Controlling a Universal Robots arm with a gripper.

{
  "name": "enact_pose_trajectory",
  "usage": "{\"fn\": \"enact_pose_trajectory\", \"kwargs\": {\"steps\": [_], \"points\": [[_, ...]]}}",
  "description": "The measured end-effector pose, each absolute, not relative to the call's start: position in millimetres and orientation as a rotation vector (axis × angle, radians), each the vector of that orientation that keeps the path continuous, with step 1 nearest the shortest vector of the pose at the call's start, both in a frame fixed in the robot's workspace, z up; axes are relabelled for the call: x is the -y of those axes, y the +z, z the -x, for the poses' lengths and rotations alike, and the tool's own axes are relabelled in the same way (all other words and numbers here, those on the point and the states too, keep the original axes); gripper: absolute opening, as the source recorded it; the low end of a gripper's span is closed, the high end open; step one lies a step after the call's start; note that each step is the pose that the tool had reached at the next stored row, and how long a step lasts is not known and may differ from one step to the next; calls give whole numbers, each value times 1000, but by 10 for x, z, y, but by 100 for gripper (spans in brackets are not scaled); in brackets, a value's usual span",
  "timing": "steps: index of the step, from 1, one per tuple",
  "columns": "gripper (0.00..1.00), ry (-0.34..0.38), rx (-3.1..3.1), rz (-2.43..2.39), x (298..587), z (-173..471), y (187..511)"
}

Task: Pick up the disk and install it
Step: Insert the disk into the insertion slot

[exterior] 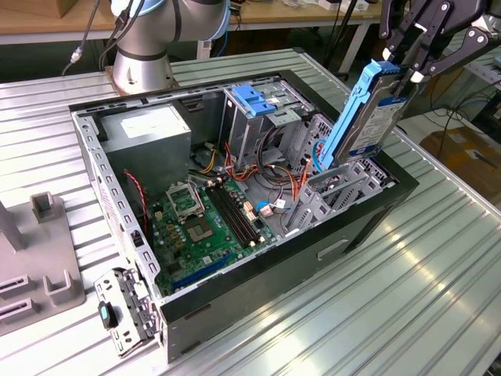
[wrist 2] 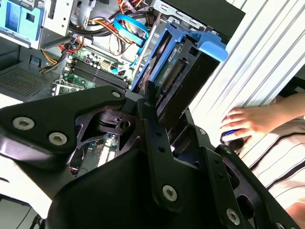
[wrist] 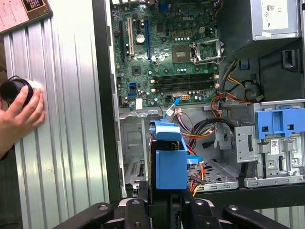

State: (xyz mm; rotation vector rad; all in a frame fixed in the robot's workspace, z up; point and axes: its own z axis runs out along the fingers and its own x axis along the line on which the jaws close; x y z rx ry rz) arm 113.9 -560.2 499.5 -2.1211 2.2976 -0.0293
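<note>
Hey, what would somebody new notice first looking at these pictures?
The blue-railed disk stands out first, held tilted by the end effector above the open computer case at the exterior view's right. Then the green motherboard inside it, and a person's hand beside the case.

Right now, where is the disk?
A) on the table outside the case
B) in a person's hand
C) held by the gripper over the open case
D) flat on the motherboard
C: the gripper clamps the upper end of the disk, holding it tilted over the case.
</note>
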Motion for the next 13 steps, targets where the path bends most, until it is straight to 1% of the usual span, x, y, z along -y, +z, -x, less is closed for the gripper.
{"fn": "enact_pose_trajectory", "kwargs": {"steps": [5, 13], "points": [[35, -44, -2290, 2114, 5602, -1131, 4950], [35, -48, -2278, 2122, 5602, -1058, 4757]]}}
